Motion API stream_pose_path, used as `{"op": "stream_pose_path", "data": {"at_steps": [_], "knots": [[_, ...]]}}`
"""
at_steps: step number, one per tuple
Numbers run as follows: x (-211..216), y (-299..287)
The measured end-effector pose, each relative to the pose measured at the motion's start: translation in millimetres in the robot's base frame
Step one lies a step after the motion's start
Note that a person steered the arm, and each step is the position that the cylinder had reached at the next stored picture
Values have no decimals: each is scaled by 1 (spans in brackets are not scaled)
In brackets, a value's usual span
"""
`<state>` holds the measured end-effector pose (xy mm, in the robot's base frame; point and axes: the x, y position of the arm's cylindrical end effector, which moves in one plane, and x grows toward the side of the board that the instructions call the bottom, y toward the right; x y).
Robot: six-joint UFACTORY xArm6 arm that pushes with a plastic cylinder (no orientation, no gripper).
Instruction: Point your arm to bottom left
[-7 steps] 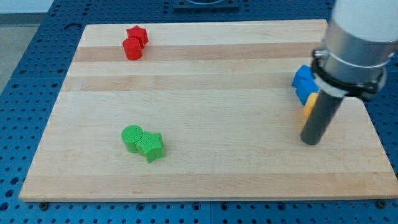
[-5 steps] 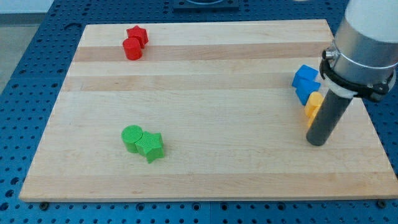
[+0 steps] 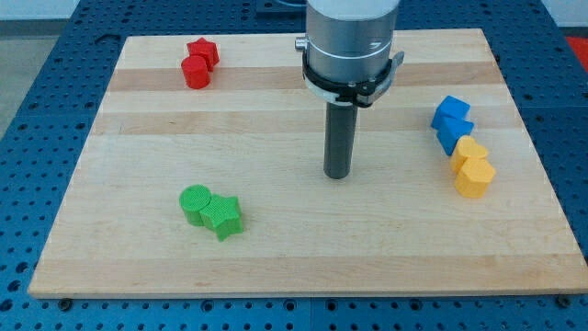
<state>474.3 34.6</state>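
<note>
My tip (image 3: pixel 338 175) rests on the wooden board (image 3: pixel 294 257) near its middle, a little right of centre. A green cylinder (image 3: pixel 194 202) and a green star-like block (image 3: pixel 223 217) touch each other at the view's lower left, well left of and below the tip. Two blue blocks (image 3: pixel 452 122) and two yellow blocks (image 3: pixel 473 167) lie in a chain at the view's right, apart from the tip. A red star (image 3: pixel 203 51) and a red cylinder (image 3: pixel 195 72) sit at the view's top left.
The board lies on a blue perforated table (image 3: pixel 37 92). The arm's grey body (image 3: pixel 353 37) rises above the rod at the view's top centre.
My tip has moved from beside the yellow blocks at the view's right to the board's middle, leftward and slightly up. The yellow blocks now show fully. No block has moved.
</note>
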Motion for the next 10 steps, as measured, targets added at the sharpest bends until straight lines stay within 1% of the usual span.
{"op": "stream_pose_path", "data": {"at_steps": [5, 6, 7, 10], "knots": [[-1, -38], [-21, -110], [-32, -164], [-27, -236]]}}
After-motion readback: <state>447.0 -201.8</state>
